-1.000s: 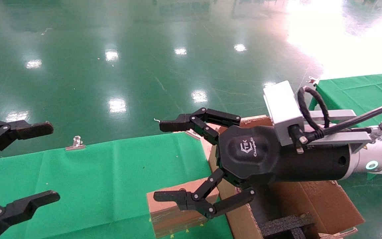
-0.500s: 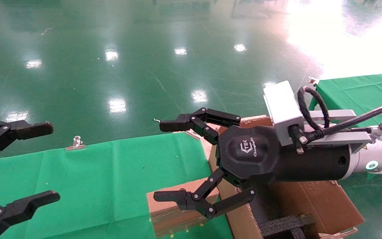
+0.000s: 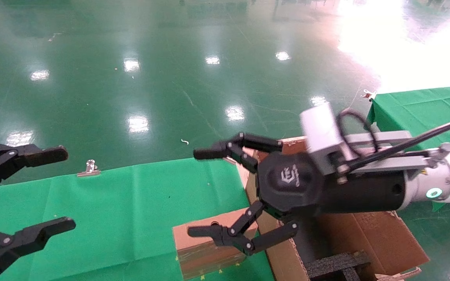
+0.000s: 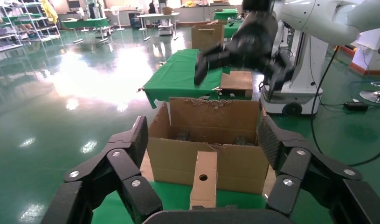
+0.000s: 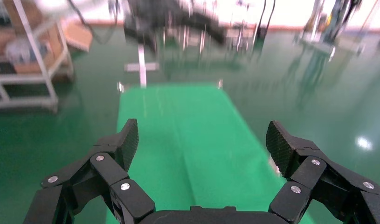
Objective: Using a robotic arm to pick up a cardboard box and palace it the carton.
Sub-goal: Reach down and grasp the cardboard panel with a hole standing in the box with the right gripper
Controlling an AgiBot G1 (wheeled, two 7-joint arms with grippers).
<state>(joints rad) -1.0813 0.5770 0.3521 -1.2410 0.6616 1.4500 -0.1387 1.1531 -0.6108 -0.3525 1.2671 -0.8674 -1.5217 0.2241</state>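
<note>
Two black multi-link grippers in view, both spread wide and holding nothing. The right gripper (image 3: pixel 199 193), on the white glossy robotic arm with black cylindrical wrist (image 3: pixel 365 187), hangs in the air with one finger high and the other low. Just under its lower finger, and not touched by it, sits the small closed brown cardboard box with a round punched hole (image 3: pixel 205 249), upright on the green cloth-covered table (image 3: pixel 131 203). Behind the gripper, below its wrist, stands the large brown corrugated carton with ragged flaps (image 3: pixel 369 238), black foam inserts (image 3: pixel 334 265) showing inside; the box is just beside the carton's near wall. The right wrist view shows only green cloth between the fingers, so the gripper is not aimed at the box.

Step in hand, as I judge it: approach, grasp not yet made. The next move calls for dropping and tilting the gripper so the fingers straddle the box's narrow sides, then closing.

Well apart across the table, the left gripper (image 3: pixel 33 191) is parked, pointed toward the box (image 4: pixel 204 179) and carton (image 4: pixel 211 140).
</note>
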